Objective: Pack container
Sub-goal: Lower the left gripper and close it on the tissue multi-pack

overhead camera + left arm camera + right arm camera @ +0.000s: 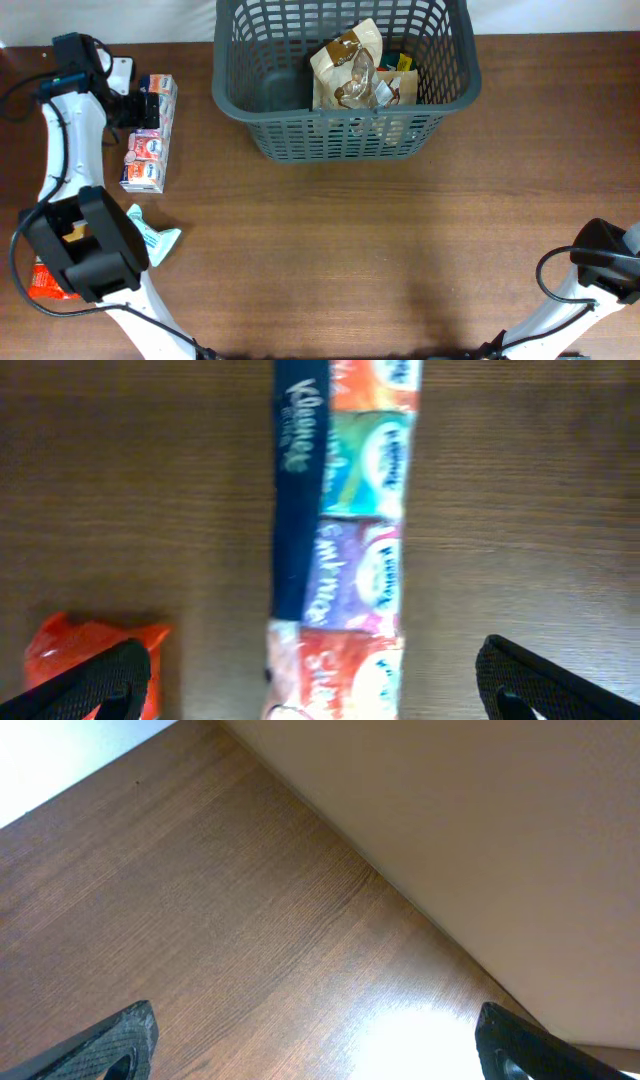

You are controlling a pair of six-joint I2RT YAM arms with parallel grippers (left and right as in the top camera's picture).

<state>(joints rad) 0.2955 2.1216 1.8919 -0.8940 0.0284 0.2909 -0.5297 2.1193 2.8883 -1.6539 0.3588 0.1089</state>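
Black-tipped and spread wide, my left pincer holds nothing. It hangs over the strip of tissue packs, whose long axis runs from 12 to 6 o'clock straight through the gap, so the jaws stand across its narrow width. An orange packet lies at 8 o'clock beside my left fingertip.

From overhead, the container sits at about 3 o'clock from this pincer, well apart, at the counter's far edge, with a brown pouch already inside. My left arm is far the nearer one. My right pincer, equally wide and empty, waits at the counter's 5 o'clock corner.

Both ends of the strip are cut off in the wrist view. My left tips do not touch the counter. Packets behind the pouch are hard to make out.
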